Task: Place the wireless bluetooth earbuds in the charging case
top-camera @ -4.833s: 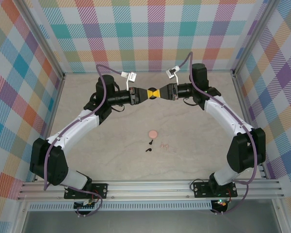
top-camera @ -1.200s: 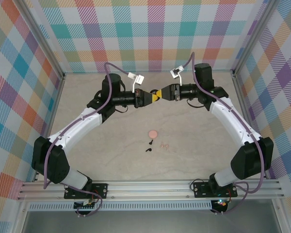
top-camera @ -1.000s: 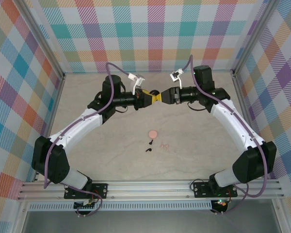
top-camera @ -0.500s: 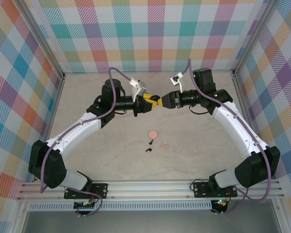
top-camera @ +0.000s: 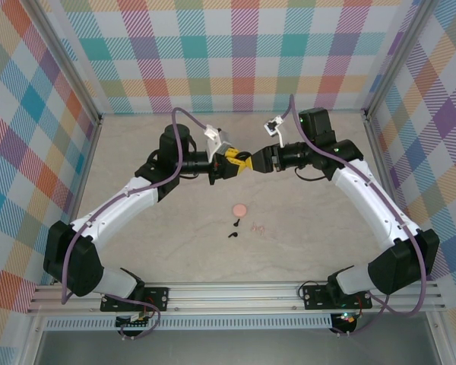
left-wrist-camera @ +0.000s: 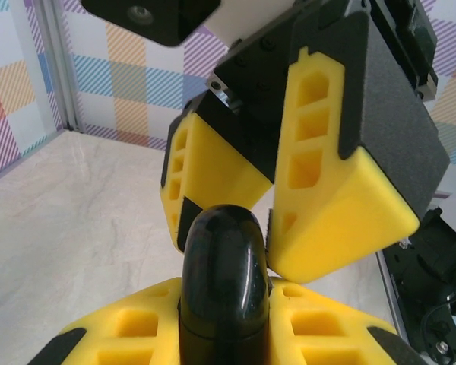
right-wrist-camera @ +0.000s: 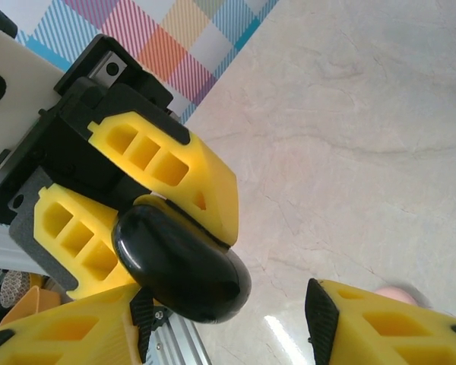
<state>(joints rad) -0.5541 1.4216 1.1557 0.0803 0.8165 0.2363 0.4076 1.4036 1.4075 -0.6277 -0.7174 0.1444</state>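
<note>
My left gripper (top-camera: 229, 163) is shut on a glossy black charging case (left-wrist-camera: 224, 277), held in the air above the far middle of the table. The case (right-wrist-camera: 178, 262) is closed. My right gripper (top-camera: 253, 162) faces it, open, its jaws straddling the case's free end; one pad (right-wrist-camera: 142, 308) is close beside the case and the other finger (right-wrist-camera: 387, 327) stands well apart. Two black earbuds (top-camera: 232, 229) and two pale pink earbuds (top-camera: 258, 226) lie on the table, nearer the arm bases.
A round pink case (top-camera: 240, 208) lies closed on the table just beyond the earbuds, and it peeks over my right finger in the right wrist view (right-wrist-camera: 395, 292). Checked walls and metal rails (top-camera: 99, 122) enclose the table.
Both grippers have come slightly nearer and lower with the black case between them. The left wrist has rolled over, and the right jaws have widened a lot around the case's end.
</note>
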